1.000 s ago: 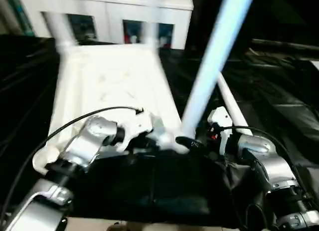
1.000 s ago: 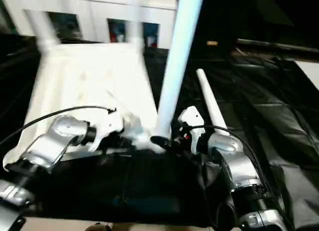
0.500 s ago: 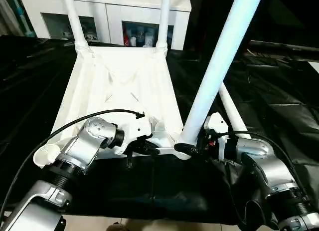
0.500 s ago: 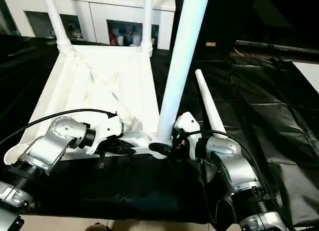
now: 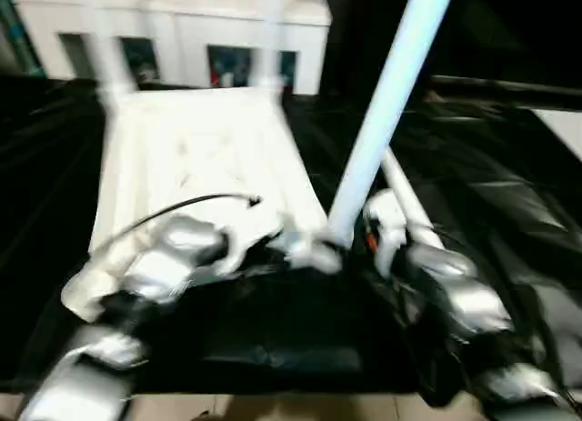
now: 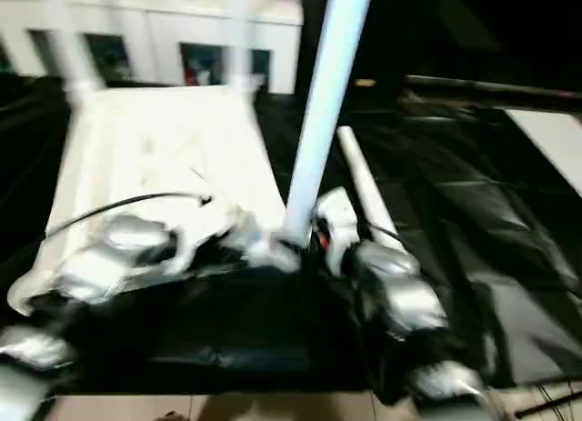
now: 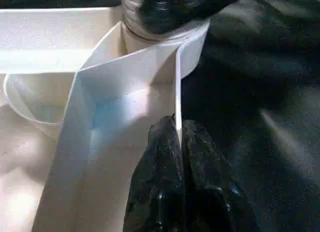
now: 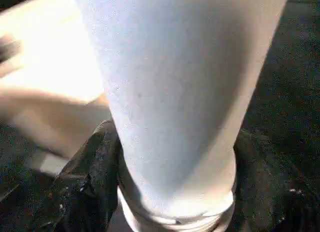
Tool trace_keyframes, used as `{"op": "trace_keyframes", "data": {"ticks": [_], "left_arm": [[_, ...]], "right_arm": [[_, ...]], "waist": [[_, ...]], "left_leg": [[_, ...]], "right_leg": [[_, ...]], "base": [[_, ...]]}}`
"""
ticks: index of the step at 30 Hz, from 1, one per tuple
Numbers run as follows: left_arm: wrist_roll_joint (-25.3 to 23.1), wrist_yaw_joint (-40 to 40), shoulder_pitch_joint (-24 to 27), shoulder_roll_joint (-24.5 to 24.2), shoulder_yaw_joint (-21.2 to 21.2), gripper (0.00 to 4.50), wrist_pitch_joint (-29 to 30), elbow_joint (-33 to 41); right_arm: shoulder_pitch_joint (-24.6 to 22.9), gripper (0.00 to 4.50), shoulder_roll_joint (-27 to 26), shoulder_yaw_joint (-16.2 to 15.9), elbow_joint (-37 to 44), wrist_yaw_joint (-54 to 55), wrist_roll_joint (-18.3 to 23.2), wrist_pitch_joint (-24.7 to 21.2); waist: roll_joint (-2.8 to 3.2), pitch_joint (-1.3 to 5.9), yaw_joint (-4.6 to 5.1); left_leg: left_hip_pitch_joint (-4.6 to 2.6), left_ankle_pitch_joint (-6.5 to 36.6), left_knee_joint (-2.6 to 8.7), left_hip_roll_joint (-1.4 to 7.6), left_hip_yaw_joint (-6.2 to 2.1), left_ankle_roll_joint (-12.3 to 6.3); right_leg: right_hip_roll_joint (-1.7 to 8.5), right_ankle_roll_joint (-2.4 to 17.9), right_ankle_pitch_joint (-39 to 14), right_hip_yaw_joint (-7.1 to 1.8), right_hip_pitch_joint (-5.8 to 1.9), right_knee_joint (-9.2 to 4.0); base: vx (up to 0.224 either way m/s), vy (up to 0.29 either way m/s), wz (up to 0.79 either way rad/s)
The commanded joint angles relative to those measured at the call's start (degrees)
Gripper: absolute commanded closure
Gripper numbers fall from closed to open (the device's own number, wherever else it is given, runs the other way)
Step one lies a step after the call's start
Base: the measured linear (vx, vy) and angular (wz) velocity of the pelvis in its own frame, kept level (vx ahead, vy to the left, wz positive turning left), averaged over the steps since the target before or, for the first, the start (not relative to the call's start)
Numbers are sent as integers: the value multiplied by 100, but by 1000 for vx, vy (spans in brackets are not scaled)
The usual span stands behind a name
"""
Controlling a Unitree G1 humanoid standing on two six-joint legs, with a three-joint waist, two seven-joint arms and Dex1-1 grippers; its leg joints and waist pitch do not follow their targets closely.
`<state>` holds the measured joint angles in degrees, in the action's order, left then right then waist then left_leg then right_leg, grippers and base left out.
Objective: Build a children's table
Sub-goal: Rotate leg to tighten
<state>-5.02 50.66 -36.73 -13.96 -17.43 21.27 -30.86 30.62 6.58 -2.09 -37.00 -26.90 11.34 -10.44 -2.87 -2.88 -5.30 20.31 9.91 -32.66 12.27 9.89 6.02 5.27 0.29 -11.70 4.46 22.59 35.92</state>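
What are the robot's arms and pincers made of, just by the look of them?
Both forearms are shiny silver with rounded joints. The left arm carries a thin black cable. Each ends in glossy black fingers.

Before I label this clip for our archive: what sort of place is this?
Probably an indoor lab or demo room. A work table draped in black cloth carries the upturned children's table, and a white cabinet with glass doors stands behind.
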Motion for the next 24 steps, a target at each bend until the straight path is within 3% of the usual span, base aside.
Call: {"op": "trace_keyframes", "data": {"ticks": [1, 3, 4, 7, 10, 13, 14, 17, 19, 21, 23, 24], "left_arm": [[53, -770, -99, 339, 247, 450, 347, -162], [30, -919, -118, 424, 265, 450, 399, -201], [7, -1339, -159, 713, 332, 450, 528, -285], [-57, -1453, -98, 970, 224, 450, 610, -173], [-161, -1464, -59, 982, 109, 450, 601, -134], [-152, -1521, -75, 905, 124, 450, 603, -213], [-145, -1522, -74, 880, 132, 450, 610, -212], [-145, -1402, -64, 750, 131, 450, 580, -175], [-146, -1150, -30, 596, 82, 450, 518, -85], [-25, -263, 132, 193, -126, 450, 369, 254], [-10, -132, 157, 120, -160, 450, 402, 310], [24, 251, 236, -131, -255, 450, 266, 446]], "right_arm": [[9, 178, -188, 363, -877, 1176, -8, -211], [66, 178, -269, 402, -993, 1331, 15, -187], [249, 179, -539, 551, -1338, 1784, 117, -101], [442, 180, -810, 572, -1609, 1950, 118, -16], [587, 180, -907, 502, -1760, 1958, -43, 84], [654, 180, -934, 457, -1775, 1626, -60, 335], [666, 124, -934, 463, -1773, 1539, -45, 388], [689, 104, -853, 415, -1663, 1171, -24, 456], [666, 90, -684, 235, -1477, 783, -128, 459], [430, 90, -207, -178, -817, -263, -241, 341], [377, 90, -116, -250, -690, -438, -251, 317], [185, 90, 211, -486, -296, -955, -296, 274]], "waist": [[7, 287, -22], [2, 296, -19], [-10, 308, -4], [24, 320, -7], [18, 344, 6], [-5, 344, 13], [-8, 349, 13], [-16, 350, 11], [-30, 360, 9], [-59, 351, -27], [-42, 366, -20], [-40, 365, -37]], "left_leg": [[-8, 1483, 404, 66, -30, 188], [-19, 1494, 407, 62, -25, 128], [-6, 1488, 405, 61, -26, 118], [-19, 1511, 418, 64, -34, 84], [-10, 1561, 426, 58, -38, 73], [-16, 1693, 431, 57, -35, 35], [-18, 1717, 436, 61, -38, 27], [1, 1668, 442, 59, -38, -24], [10, 1502, 432, 60, -26, -68], [57, 1251, 419, 52, -22, -203], [39, 1106, 411, 74, -20, -234], [18, 967, 386, 74, 0, -255]], "right_leg": [[348, 700, -2339, -255, -227, -598], [316, 678, -2166, -263, -217, -599], [314, 688, -2034, -271, -227, -575], [289, 705, -1757, -273, -209, -570], [269, 745, -1418, -277, -218, -539], [277, 745, -1527, -277, -218, -560], [278, 745, -1571, -274, -221, -567], [275, 768, -1522, -275, -234, -570], [274, 827, -1355, -283, -240, -554], [278, 800, -1183, -283, -293, -548], [279, 876, -960, -292, -274, -521], [264, 995, -678, -297, -253, -499]], "base": [[0, 0, 0], [0, 0, 0], [0, 0, 0], [0, 0, 0], [0, 0, 0], [0, 0, 0], [0, 0, 0], [0, 0, 0], [0, 0, 0], [0, 0, 0], [0, 0, 0], [0, 0, 0]]}}
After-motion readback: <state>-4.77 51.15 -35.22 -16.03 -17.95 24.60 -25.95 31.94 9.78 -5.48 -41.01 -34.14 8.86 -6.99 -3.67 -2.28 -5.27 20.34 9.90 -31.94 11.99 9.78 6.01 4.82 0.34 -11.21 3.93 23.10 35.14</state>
